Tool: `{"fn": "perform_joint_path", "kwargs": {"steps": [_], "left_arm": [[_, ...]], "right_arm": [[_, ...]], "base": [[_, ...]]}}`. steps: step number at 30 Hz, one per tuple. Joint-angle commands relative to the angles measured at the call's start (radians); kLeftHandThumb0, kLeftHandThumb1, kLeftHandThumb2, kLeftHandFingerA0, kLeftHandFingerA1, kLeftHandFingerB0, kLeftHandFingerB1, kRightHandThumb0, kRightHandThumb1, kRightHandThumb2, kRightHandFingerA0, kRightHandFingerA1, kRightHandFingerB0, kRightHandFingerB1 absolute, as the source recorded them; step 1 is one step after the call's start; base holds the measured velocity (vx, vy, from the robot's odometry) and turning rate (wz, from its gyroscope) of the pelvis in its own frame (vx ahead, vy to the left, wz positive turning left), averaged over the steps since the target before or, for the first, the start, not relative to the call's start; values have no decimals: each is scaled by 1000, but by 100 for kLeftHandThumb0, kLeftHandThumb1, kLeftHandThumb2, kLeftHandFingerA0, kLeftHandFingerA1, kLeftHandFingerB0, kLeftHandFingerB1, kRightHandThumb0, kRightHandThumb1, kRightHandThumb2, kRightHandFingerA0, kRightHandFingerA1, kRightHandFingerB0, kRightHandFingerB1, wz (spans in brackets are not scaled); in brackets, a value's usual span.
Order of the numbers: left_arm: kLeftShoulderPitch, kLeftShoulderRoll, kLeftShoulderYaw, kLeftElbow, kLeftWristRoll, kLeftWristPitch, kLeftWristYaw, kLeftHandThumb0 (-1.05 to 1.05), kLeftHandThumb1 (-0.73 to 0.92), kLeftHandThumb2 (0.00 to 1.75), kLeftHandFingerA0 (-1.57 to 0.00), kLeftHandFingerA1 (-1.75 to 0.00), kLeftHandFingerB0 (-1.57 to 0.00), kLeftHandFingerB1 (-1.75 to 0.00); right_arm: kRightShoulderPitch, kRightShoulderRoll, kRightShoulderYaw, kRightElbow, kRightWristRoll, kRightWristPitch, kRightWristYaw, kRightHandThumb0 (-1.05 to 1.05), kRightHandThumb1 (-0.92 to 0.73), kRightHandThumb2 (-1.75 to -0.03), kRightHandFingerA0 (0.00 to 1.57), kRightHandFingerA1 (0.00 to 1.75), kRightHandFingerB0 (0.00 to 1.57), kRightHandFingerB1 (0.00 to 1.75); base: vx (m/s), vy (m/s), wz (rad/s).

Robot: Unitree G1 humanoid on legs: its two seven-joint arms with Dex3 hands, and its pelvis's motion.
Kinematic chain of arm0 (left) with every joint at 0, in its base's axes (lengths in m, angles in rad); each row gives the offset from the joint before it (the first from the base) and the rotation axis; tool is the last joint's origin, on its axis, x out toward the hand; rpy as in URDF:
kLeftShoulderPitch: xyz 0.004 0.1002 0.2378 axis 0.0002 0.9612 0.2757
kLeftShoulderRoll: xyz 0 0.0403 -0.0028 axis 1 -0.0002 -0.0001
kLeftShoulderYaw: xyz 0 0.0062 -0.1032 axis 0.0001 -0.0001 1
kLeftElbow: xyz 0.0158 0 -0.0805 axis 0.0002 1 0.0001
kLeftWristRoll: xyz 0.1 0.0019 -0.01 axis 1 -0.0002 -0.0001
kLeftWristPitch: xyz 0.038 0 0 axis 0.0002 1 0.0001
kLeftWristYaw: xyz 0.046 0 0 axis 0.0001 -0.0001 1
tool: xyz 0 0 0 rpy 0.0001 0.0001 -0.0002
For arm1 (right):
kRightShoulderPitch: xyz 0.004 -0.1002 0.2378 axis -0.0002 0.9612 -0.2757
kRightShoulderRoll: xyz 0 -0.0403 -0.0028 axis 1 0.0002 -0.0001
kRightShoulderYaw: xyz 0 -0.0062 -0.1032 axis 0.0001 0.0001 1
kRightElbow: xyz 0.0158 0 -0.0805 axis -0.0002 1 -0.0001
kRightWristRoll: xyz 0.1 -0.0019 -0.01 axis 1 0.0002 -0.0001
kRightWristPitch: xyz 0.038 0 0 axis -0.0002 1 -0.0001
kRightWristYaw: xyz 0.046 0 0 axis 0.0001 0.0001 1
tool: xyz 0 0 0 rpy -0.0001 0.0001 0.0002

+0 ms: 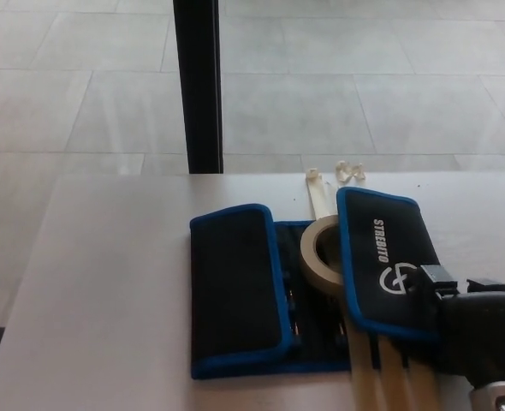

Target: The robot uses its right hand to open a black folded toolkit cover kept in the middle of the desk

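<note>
- The toolkit [308,287] is seen in the middle of the desk [107,282], toward its far edge, with its long axis across the desk.
- The right flap [383,261] is folded over, and the right hand [471,330] is pressed against its right edge; whether the fingers are pinching it cannot be told.
- The left flap [235,287] is folded flat, further left of the hand.
- The hand is cut off by the picture corner; the left hand is not shown.
- A tape roll [321,254] and pale sticks [381,377] are partly hidden under the right flap.
</note>
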Motion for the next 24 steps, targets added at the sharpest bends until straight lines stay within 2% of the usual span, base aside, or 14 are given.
{"fn": "perform_joint_path", "kwargs": {"steps": [1,2,3,6,8,9,11,12,14,18,19,21,22,24], "left_arm": [[5,11,-3,6,2,3,-4,-96,92,79,-30,-51,-23,-36],[8,9,0,6,-1,4,-2,-97,92,77,-29,-50,-24,-35],[12,7,8,7,-9,5,-2,-98,92,77,-33,-50,-28,-36],[20,4,14,8,-15,3,-6,-98,92,77,-33,-50,-28,-36],[19,4,10,7,-11,9,-10,-97,92,79,-29,-48,-25,-34],[19,4,8,7,-9,9,-10,-97,92,79,-29,-48,-25,-34],[20,3,4,9,-5,17,-3,-100,92,80,-26,-50,-21,-34],[22,4,5,8,-6,13,-5,-101,91,80,-25,-50,-19,-34],[22,4,7,8,-8,11,-8,-99,91,80,-25,-49,-18,-34],[24,4,14,7,-15,8,-4,-97,92,79,-25,-49,-21,-35],[24,3,11,9,-11,6,0,-97,92,80,-27,-50,-22,-35],[22,7,6,9,-5,2,-2,-102,92,81,-26,-50,-20,-35],[19,8,5,7,-4,9,-2,-100,91,82,-27,-49,-20,-34],[11,10,5,6,-5,11,-4,-97,92,81,-25,-47,-21,-35]], "right_arm": [[55,87,-245,-59,264,-29,-35,-33,-62,-67,95,160,94,78],[58,98,-274,-65,284,-39,-36,-30,-64,-68,95,160,94,87],[59,123,-333,-74,334,-55,-57,-25,-61,-81,94,161,96,91],[60,157,-404,-86,367,-56,-60,-25,-61,-81,94,161,96,91],[40,225,-595,-118,582,-92,-26,-25,-63,-93,94,162,94,93],[39,232,-612,-122,591,-96,-19,-25,-63,-93,94,162,94,93],[32,267,-734,-175,755,-148,35,-20,-66,-86,104,144,95,89],[30,275,-781,-200,816,-166,56,-18,-65,-90,107,143,93,88],[21,273,-823,-211,839,-179,44,-16,-63,-91,110,139,94,85],[-36,294,-931,-242,968,-208,66,-16,-61,-92,102,137,89,80],[-57,298,-964,-244,1002,-210,57,-12,-56,-91,99,124,93,80],[-134,298,-1054,-241,1088,-183,14,-16,-66,-71,90,109,90,78],[-168,270,-1087,-219,1102,-182,8,-14,-66,-75,86,118,84,80],[-195,256,-1119,-208,1123,-178,7,-15,-64,-73,78,116,86,81]], "base": [[0,0,0],[0,0,0],[0,0,0],[0,0,0],[0,0,0],[0,0,0],[0,0,0],[0,0,0],[0,0,0],[0,0,0],[0,0,0],[0,0,0],[0,0,0],[0,0,0]]}}
